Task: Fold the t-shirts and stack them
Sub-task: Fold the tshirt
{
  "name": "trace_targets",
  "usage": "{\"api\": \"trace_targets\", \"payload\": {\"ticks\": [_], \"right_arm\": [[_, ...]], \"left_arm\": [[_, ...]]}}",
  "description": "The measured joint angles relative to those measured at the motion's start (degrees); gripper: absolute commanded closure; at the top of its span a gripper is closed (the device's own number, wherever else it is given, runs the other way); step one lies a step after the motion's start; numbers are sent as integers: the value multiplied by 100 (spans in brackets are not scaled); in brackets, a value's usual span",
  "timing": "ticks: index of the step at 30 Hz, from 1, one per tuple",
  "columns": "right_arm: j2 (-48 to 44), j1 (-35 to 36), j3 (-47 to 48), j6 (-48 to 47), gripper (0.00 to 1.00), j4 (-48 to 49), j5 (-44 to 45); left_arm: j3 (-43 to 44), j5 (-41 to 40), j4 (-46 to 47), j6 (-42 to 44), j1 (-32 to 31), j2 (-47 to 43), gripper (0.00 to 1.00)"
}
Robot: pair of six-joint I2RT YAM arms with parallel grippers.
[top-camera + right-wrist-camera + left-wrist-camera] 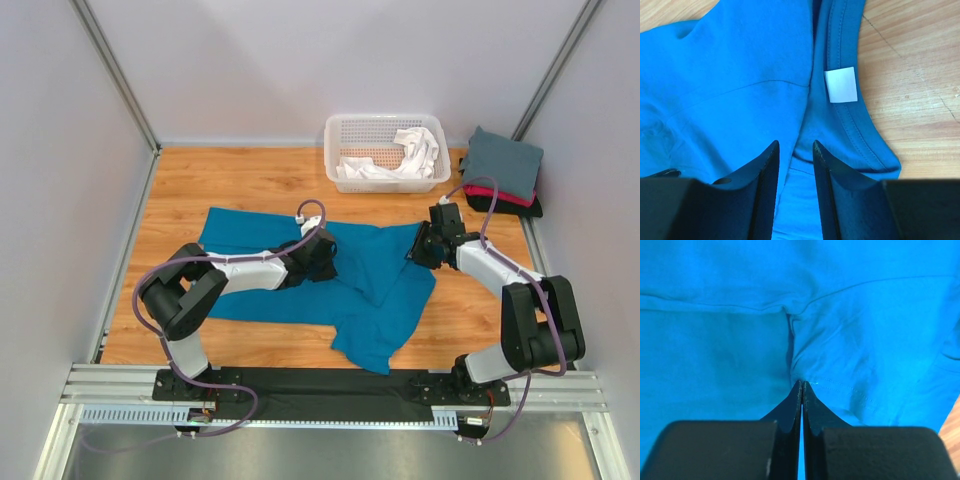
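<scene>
A large teal-blue t-shirt [370,290] lies spread and partly folded across the middle of the wooden table. My left gripper [326,258] rests low on its centre. In the left wrist view this gripper [802,383] is shut, its tips pinching a crease of the teal cloth [865,315]. My right gripper [421,247] is at the shirt's right edge, by the neck. In the right wrist view that gripper [795,143] stands partly open and straddles a folded edge, with the teal cloth [740,75] below it. The white neck label [841,84] lies just beyond the tips.
A white lattice basket [385,120] at the back holds a crumpled white t-shirt [400,155]. At the back right is a folded stack: slate-grey [505,160] on top, then red-pink [500,195], then black [527,208]. Walls close in on three sides.
</scene>
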Motion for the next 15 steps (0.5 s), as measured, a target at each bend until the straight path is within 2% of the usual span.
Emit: {"api": "trace_targets", "payload": {"ticks": [15], "right_arm": [[173,0,35,-35,66,9,9]], "left_arm": [[225,-448,-542,605,11,-304,100]]}}
